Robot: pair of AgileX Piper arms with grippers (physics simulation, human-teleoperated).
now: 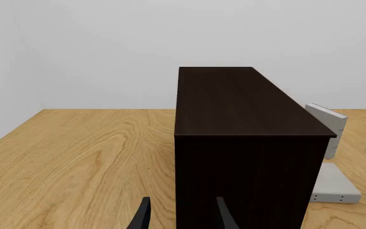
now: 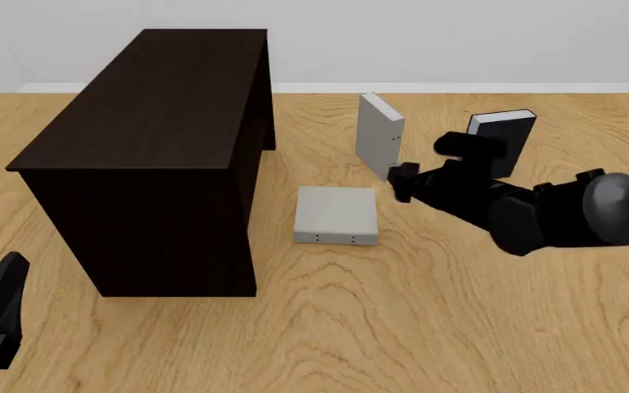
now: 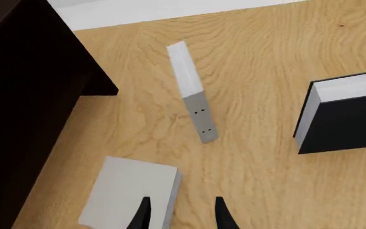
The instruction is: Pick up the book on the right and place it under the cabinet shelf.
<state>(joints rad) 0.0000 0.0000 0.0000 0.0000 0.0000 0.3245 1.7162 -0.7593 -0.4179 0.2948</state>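
Observation:
The book [image 2: 380, 133] is a light grey hardcover standing upright on the table, right of the cabinet, with tiny dots by its near edge. From above, the book [image 3: 192, 90] shows as a thin strip. My right gripper [image 2: 400, 183] hovers just short of its near end, open and empty. The right gripper [image 3: 181, 215] has its fingers above the right edge of a flat grey book. The dark brown cabinet shelf [image 2: 151, 106] stands at the left, and the cabinet shelf [image 1: 240, 143] fills the left wrist view. My left gripper [image 2: 6, 282] waits open at the near left; the left gripper [image 1: 181, 217] holds nothing.
A second grey book [image 2: 337, 214] lies flat between the cabinet and my right arm; the same flat book [image 3: 129, 195] lies below the right fingers. A black-covered book [image 2: 503, 141] stands upright at the far right. White wall runs behind the table's far edge.

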